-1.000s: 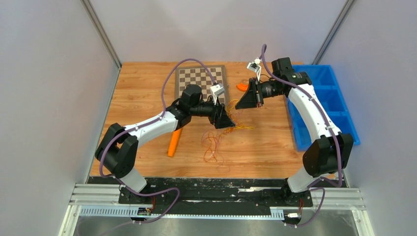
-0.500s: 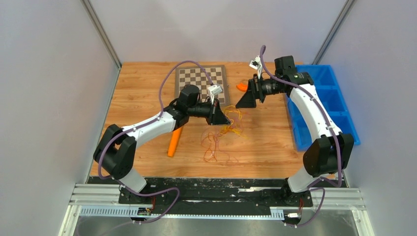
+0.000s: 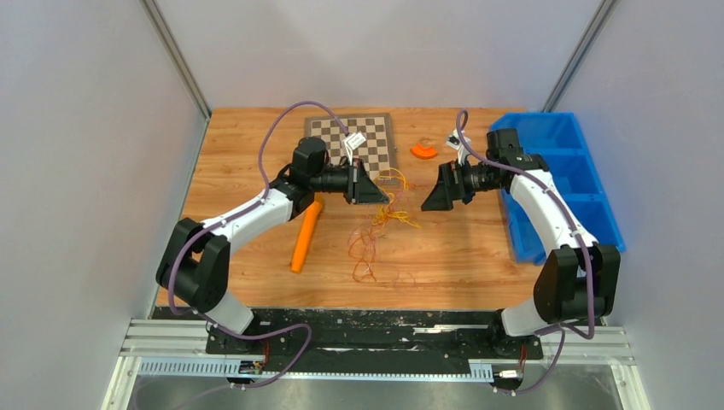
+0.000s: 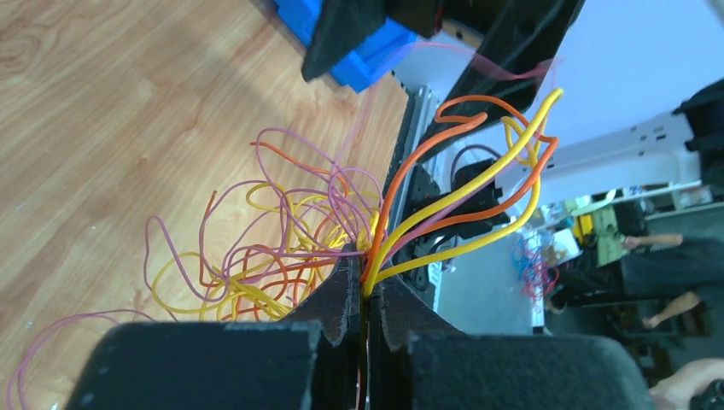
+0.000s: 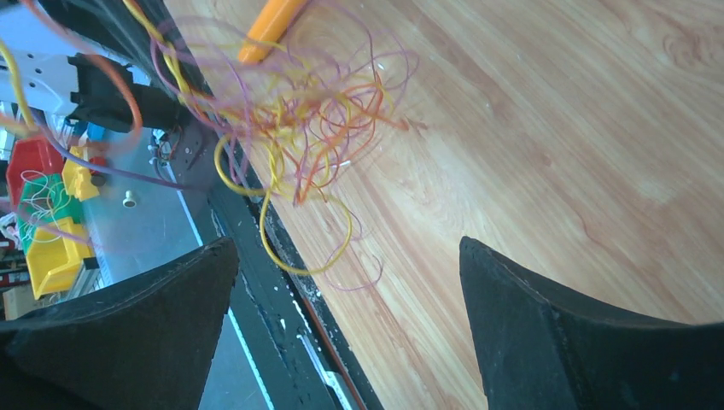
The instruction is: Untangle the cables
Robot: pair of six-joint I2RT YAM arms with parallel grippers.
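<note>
The cables (image 3: 386, 215) are thin yellow, orange and purplish wires in a loose tangle at mid-table, with reddish loops trailing toward the near edge. My left gripper (image 3: 384, 196) is shut on a bundle of yellow and orange strands; in the left wrist view they (image 4: 412, 218) fan out from between its closed tips (image 4: 365, 278), and the rest of the tangle hangs below them. My right gripper (image 3: 425, 203) faces it from the right, open and holding nothing. In the right wrist view the tangle (image 5: 294, 111) lies beyond its wide-apart fingers (image 5: 346, 248).
A chessboard (image 3: 327, 130) lies at the back behind the left gripper. An orange marker-shaped stick (image 3: 306, 239) lies left of the cables, a small orange piece (image 3: 422, 151) at the back. A blue bin (image 3: 563, 171) lines the right edge.
The left gripper has shut on the strands and drawn back-left, lifting them. The right gripper has opened, let go and moved nearer and slightly right.
</note>
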